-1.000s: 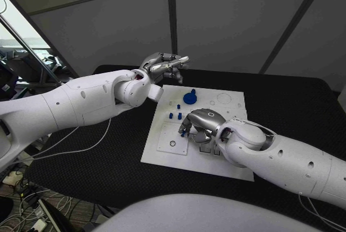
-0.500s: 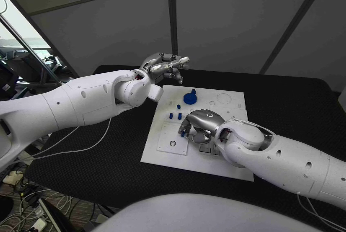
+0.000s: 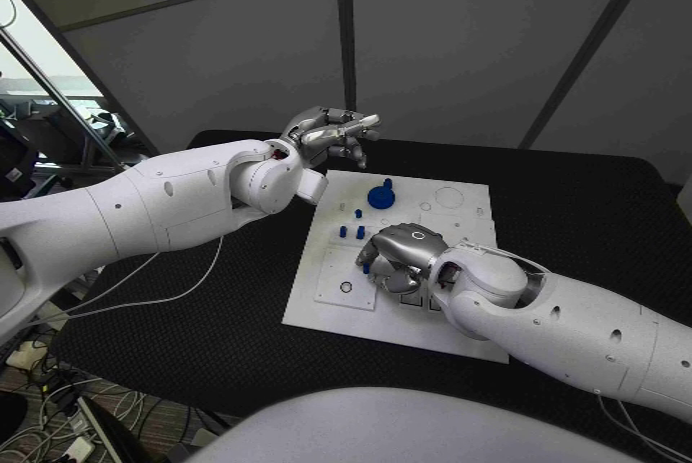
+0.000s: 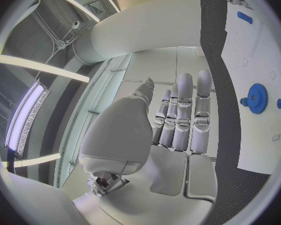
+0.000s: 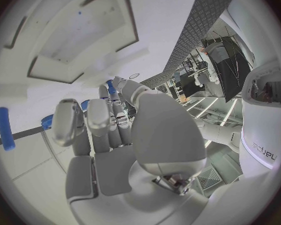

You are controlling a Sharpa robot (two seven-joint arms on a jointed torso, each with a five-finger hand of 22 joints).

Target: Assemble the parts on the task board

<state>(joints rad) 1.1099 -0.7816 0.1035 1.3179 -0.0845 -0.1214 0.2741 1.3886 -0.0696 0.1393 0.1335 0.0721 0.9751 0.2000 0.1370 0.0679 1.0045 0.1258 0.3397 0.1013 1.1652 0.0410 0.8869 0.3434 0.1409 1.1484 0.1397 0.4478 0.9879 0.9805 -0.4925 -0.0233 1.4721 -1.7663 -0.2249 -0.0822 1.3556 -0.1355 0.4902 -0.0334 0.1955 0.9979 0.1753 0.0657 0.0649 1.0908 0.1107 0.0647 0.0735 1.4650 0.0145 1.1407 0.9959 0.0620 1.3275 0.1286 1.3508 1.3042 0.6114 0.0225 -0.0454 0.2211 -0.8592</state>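
Only lettering I can spot is some grey print on the white robot body [image 5: 265, 152], too warped to read.

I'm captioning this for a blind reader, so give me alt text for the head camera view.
The right robot hand reaches down over the white rectangular task board on the black table, near small blue pegs. The left robot hand is raised beyond the board's far edge; a round blue gear sits on the board.
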